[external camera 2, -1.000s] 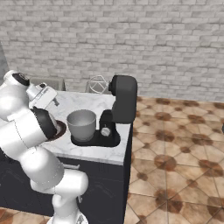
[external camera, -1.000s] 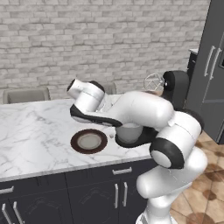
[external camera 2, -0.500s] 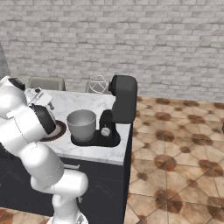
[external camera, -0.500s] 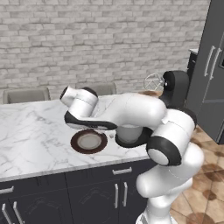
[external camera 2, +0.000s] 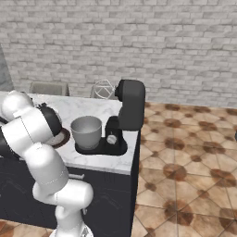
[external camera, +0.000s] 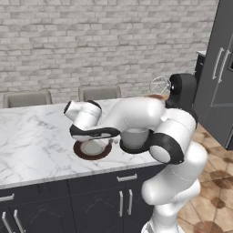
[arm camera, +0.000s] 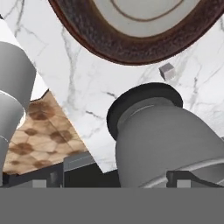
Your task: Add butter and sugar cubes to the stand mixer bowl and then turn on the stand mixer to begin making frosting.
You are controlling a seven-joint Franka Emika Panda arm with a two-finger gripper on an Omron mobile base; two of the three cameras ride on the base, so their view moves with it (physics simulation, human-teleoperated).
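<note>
One sugar cube (arm camera: 167,71) lies on the marble between the plate (arm camera: 127,48) and stand mixer bowl (arm camera: 168,140), so the wide-open, empty gripper (external camera: 110,140) should probably descend squarely over it.

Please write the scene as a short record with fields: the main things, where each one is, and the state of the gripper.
counter: white marble, dark cabinets below
plate: brown-rimmed, on the counter left of the bowl, partly under the robot's hand
bowl: grey metal, seated on the mixer base
mixer: black, head tilted back, whisk raised clear of the bowl
cube: one small pale cube on the marble between plate and bowl
butter: cannot tell
gripper: open, holding nothing that can be seen
</note>
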